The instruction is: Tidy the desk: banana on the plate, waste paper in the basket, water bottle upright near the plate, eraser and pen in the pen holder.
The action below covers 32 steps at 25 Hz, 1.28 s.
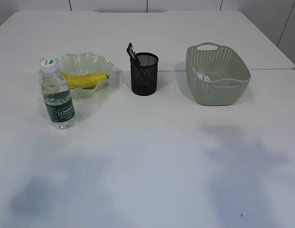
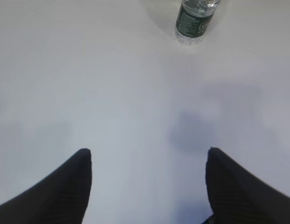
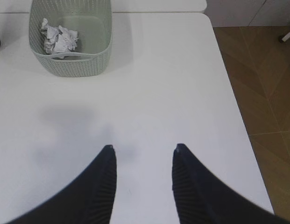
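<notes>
- The desk [image 1: 147, 156] is a big plain white top, and in the exterior view everything on it sits in a row across the upper half of the frame.
- At upper left the plate [image 1: 85, 64], pale green glass with a wavy rim, has the banana [image 1: 85, 79] lying in it, dark tip pointing right.
- The water bottle [image 1: 57, 96] stands upright just in front of the plate's left side, cap up, green label facing the camera. Whether it touches the plate I can't tell.
- In the upper middle is the black mesh pen holder [image 1: 144, 73], with a dark pen [image 1: 132, 52] sticking up out of its left rim. The eraser is nowhere I can make out; the mesh hides whatever is inside.
- At upper right the basket [image 1: 217, 75] holds the waste paper [image 1: 202, 76]; the right wrist view shows the crumpled ball clearly against the basket's left wall, at upper left of that frame.
- Neither arm shows in the exterior view.
- The left gripper [image 2: 149, 151] fills the bottom of the left wrist view, fingers spread wide over bare desk with nothing between them; the bottle's base is at the top edge of that frame.
- The right gripper [image 3: 143, 147] hangs at the bottom of its view, fingers parted about halfway and empty, the basket well apart above it.
</notes>
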Motion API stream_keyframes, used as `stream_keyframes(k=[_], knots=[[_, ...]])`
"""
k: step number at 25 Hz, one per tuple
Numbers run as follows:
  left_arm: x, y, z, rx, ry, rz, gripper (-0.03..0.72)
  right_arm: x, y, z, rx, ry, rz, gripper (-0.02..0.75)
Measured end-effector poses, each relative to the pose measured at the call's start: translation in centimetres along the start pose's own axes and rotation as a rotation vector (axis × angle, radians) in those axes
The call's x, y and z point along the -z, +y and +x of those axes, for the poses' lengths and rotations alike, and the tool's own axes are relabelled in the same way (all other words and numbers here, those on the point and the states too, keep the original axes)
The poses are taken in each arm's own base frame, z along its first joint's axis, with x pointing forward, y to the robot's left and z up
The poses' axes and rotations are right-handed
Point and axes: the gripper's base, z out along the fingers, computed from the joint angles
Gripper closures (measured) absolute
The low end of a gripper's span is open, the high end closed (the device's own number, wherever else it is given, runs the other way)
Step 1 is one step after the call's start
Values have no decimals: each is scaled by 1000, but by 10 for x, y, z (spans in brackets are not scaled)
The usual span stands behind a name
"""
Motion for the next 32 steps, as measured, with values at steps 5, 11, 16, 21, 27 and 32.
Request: stream_keyframes(k=[5,11,16,21,27,32], knots=[[16,0,16,-5,0,3,152,47,-18,32,-62,-38,14,436],[44,-2,38,-11,-106,20,153,101,-39,73,-131,-135,14,436],[66,-3,63,-20,-198,44,153,136,-53,104,-179,-283,-8,436],[88,-4,89,-35,-346,58,153,161,-61,135,-216,-404,-50,436],[100,-3,111,-44,-452,64,153,171,-64,161,-155,-483,-62,436],[85,-2,115,-41,-401,61,173,146,-58,184,-120,-436,-71,436]])
